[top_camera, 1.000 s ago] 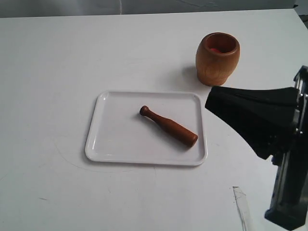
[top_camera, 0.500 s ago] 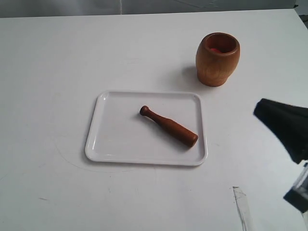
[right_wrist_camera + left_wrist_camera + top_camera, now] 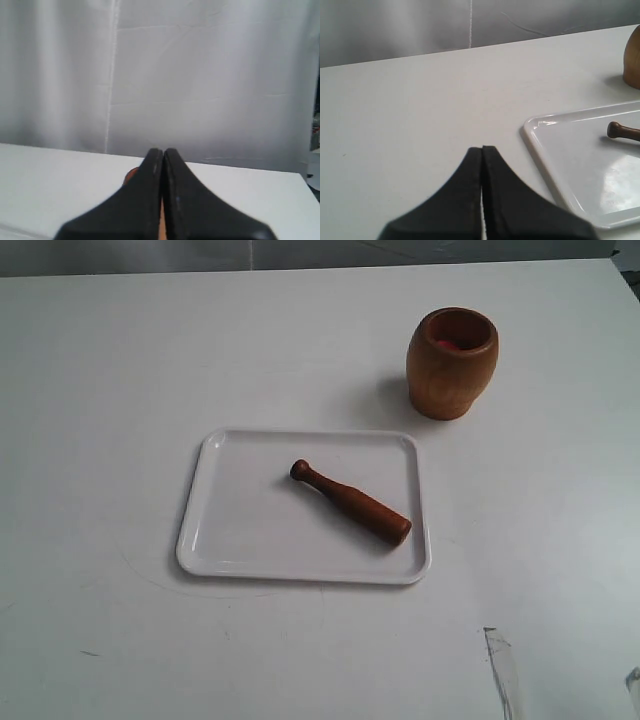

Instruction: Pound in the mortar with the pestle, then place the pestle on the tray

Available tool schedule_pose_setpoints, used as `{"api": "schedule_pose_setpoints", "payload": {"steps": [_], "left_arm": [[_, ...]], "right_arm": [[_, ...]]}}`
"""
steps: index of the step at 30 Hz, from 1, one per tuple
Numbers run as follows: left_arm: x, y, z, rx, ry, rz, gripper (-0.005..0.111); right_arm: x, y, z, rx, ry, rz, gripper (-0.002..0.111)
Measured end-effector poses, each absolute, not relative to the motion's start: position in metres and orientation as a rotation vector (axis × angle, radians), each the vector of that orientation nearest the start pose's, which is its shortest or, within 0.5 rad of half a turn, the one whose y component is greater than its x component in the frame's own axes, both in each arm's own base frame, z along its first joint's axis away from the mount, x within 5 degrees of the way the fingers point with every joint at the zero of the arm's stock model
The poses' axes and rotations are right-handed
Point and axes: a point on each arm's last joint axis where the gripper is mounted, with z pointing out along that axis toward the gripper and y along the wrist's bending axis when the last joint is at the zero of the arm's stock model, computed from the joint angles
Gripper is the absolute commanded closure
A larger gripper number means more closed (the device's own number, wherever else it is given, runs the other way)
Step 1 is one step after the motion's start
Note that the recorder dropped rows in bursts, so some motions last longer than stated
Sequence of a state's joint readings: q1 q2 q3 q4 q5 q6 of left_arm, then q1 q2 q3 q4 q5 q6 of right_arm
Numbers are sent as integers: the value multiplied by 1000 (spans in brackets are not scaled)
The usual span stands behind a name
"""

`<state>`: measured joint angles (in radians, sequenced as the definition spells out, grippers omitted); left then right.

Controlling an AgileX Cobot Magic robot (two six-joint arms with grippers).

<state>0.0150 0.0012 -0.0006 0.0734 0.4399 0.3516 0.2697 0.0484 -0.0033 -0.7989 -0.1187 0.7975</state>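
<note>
The dark reddish-brown pestle (image 3: pixel 351 502) lies slantwise on the white tray (image 3: pixel 230 540) in the middle of the table. Behind the tray to the right stands the brown barrel-shaped mortar (image 3: pixel 452 362), upright, reddish inside. Neither arm shows in the exterior view. In the left wrist view my left gripper (image 3: pixel 482 148) is shut and empty, over bare table beside the tray's corner (image 3: pixel 535 131); the pestle's knob (image 3: pixel 615 130) and the mortar's edge (image 3: pixel 632 62) show past it. My right gripper (image 3: pixel 163 151) is shut and empty, with the mortar (image 3: pixel 131 175) mostly hidden behind its fingers.
A strip of clear tape or plastic (image 3: pixel 503 670) lies on the table near the front right. A grey curtain (image 3: pixel 200 75) hangs behind the table's far edge.
The right arm has pulled back out of the exterior view toward the lower right. The pestle, tray and mortar have stayed put.
</note>
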Motion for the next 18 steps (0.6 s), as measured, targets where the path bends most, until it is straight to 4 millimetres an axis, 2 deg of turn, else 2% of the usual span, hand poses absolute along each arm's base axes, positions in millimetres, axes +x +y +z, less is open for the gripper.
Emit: {"api": "schedule_pose_setpoints", "payload": {"steps": [4, 14, 18], "left_arm": [[51, 4, 174, 367, 1901, 320, 107], [51, 4, 174, 367, 1901, 320, 107], [51, 4, 174, 367, 1901, 320, 107]], "right_arm": [[54, 18, 220, -171, 1417, 258, 108], [54, 17, 220, -85, 1429, 332, 108], [55, 14, 218, -85, 1448, 283, 108]]}}
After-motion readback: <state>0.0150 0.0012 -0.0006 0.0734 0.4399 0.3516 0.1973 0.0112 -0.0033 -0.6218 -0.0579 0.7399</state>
